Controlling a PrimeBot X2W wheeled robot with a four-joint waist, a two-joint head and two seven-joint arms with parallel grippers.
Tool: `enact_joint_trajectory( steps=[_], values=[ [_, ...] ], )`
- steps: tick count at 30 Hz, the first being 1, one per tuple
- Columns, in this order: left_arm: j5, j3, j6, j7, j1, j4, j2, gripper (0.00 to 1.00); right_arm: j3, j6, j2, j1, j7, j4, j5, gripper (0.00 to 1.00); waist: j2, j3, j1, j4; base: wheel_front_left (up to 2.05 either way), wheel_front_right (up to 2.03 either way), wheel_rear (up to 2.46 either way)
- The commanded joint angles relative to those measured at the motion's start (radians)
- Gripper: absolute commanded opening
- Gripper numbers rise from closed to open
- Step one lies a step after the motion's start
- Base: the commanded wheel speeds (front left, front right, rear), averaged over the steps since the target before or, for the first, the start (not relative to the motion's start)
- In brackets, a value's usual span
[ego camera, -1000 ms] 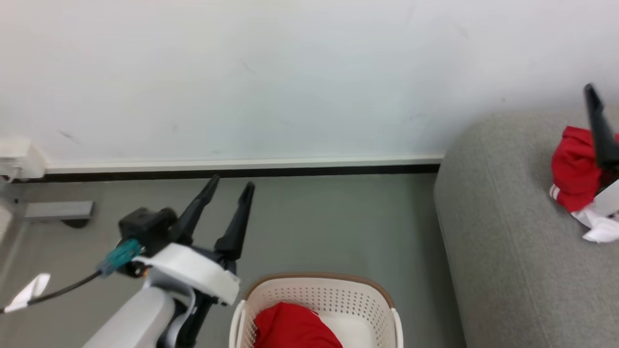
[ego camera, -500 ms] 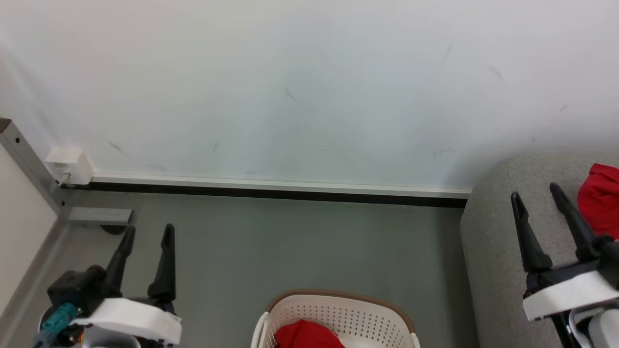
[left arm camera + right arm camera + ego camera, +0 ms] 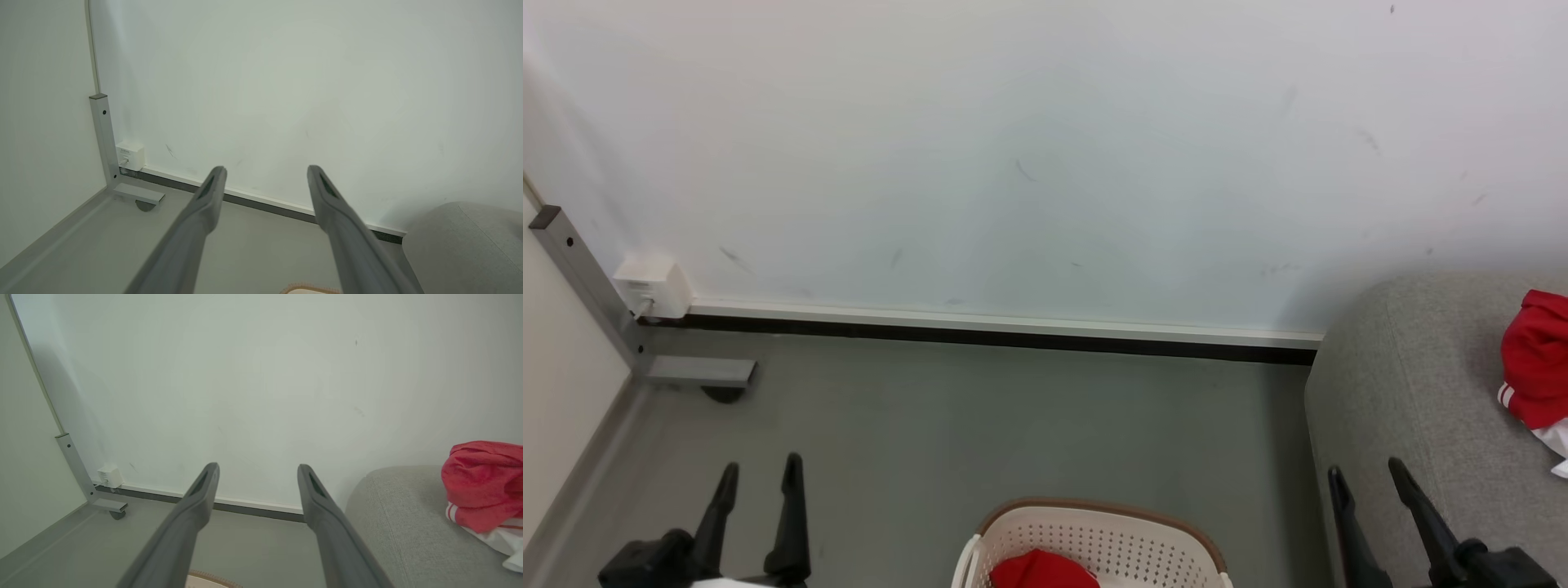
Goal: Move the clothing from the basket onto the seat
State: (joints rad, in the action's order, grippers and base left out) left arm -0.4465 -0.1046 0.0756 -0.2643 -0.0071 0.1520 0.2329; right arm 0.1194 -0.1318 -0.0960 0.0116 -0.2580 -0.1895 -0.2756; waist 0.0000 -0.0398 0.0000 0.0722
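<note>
While the left tool (image 3: 761, 464) and right tool (image 3: 1364, 468) are hanging spread and empty, 1 red garment (image 3: 1041, 570) is lying in the basket (image 3: 1094, 510) midway between them; a 2nd garment (image 3: 1535, 367) is resting on the seat (image 3: 1405, 367).

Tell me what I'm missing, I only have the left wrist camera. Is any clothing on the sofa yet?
Observer: Yes. A red garment lies on the sofa, at the far right of the head view.
Operator: Anything left in the basket?
Observer: Yes. More red fabric sits inside the basket.
Operator: What is the right gripper doing?
Observer: The right gripper is open and empty, low in the head view, in front of the sofa's corner.
</note>
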Motion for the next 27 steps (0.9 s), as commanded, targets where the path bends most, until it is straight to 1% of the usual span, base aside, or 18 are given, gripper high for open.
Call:
enact_joint_trajectory(
  steps=[1, 4, 8, 11, 12, 17, 27],
  values=[
    [0.026, 0.018, -0.018, 0.000, 0.022, 0.015, -0.014, 1.00, -0.015, 0.002, 0.002, -0.024, -0.007, 0.011, 0.016, 1.00, 0.0000, 0.000, 0.0000, -0.007, 0.00, 0.00, 0.00],
    [0.058, 0.043, -0.053, 0.000, 0.024, 0.026, -0.033, 1.00, -0.034, 0.002, 0.017, -0.043, -0.007, 0.014, 0.023, 1.00, 0.0000, 0.003, 0.0000, -0.015, 0.00, 0.00, 0.00],
    [0.101, 0.079, -0.083, 0.000, 0.026, 0.037, -0.059, 1.00, -0.048, 0.002, 0.023, -0.046, -0.007, 0.018, 0.030, 1.00, 0.0000, 0.006, 0.0000, -0.023, 0.00, 0.00, 0.00],
    [0.121, 0.103, -0.099, 0.000, 0.029, 0.041, -0.083, 1.00, -0.057, 0.002, 0.029, -0.042, -0.007, 0.021, 0.032, 1.00, 0.0000, 0.006, 0.0000, -0.027, 0.00, 0.00, 0.00],
    [0.121, 0.103, -0.099, 0.000, 0.029, 0.041, -0.083, 1.00, -0.057, 0.002, 0.029, -0.042, -0.007, 0.021, 0.032, 1.00, 0.0000, 0.006, 0.0000, -0.027, 0.00, 0.00, 0.00],
    [0.158, 0.133, -0.127, 0.000, 0.025, 0.051, -0.111, 1.00, -0.065, 0.002, 0.031, -0.032, -0.007, 0.023, 0.038, 1.00, 0.0000, 0.006, 0.0000, -0.028, 0.00, 0.00, 0.00],
    [0.197, 0.180, -0.161, 0.000, 0.023, 0.066, -0.146, 1.00, -0.055, 0.002, 0.024, -0.009, -0.007, 0.008, 0.036, 1.00, 0.0000, 0.002, 0.0000, -0.039, 0.00, 0.00, 0.00]
  ],
)
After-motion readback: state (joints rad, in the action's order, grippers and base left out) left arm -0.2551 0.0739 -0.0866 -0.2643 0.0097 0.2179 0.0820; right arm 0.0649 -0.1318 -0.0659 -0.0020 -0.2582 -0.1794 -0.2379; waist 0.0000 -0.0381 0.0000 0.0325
